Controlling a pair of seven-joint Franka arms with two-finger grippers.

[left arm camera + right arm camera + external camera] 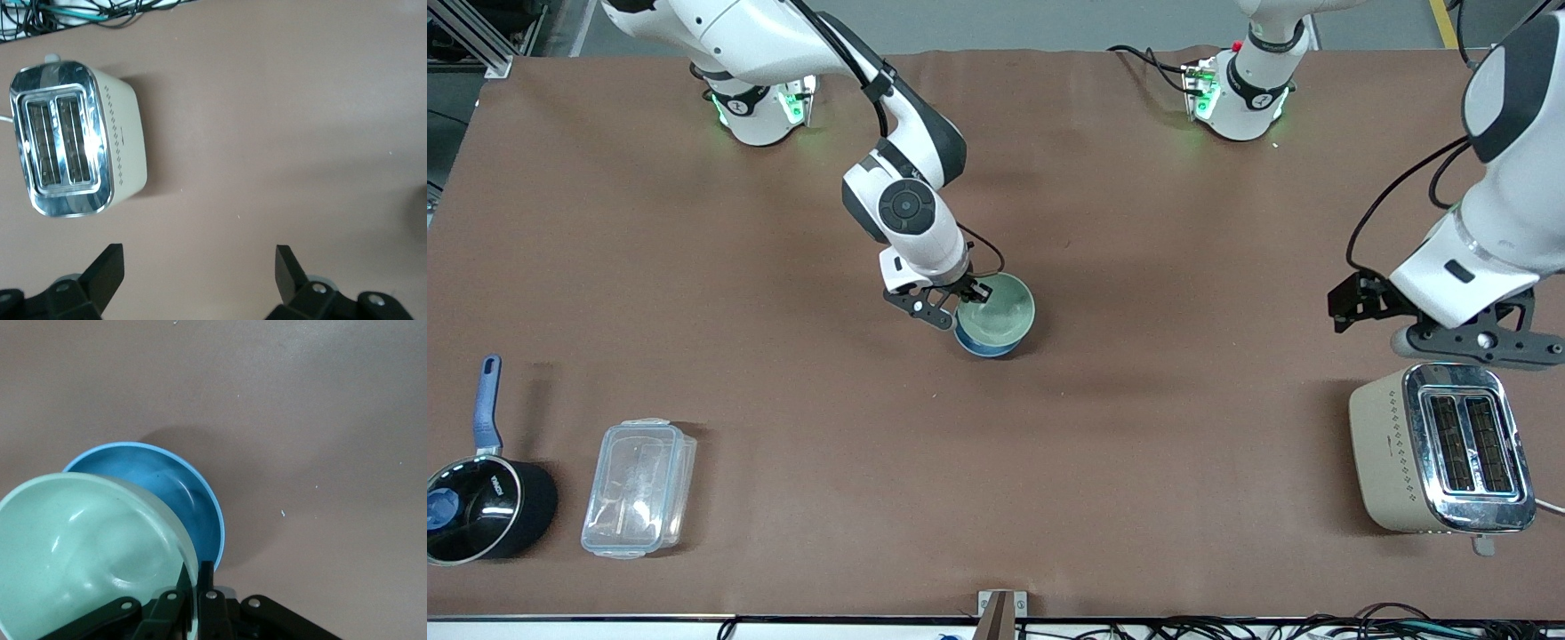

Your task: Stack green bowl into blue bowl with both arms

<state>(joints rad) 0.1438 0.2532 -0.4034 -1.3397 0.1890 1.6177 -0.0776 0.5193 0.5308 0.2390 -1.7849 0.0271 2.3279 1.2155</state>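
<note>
1. Right end effector: clamped on the rim of the green bowl, one finger inside the wall and one outside, as the right wrist view shows.
2. Green bowl: held tilted over the blue bowl, partly overlapping it, not seated level; blue bowl resting on the tabletop near the middle, showing only as a crescent under the green one.
3. Risk, as a judgement: opening the fingers now would likely drop the green bowl off-centre, leaving it cocked on the blue rim or sliding out onto the tabletop.
4. Further risk: lowering without centring could press green wall against blue rim and push the light blue bowl sideways, since nothing steadies it.
5. Also possible: the outer finger wedging between the two bowls on the way down, then dragging the green bowl back up on withdrawal.
6. Right arm: reaching from its base down to the table's middle, wrist bent steeply downward over the bowls.
7. Left end effector: fingers spread wide, holding nothing, hanging above the tabletop beside the toaster.
8. Left arm: moving at its own end, well apart from both bowls, above the toaster.
</note>
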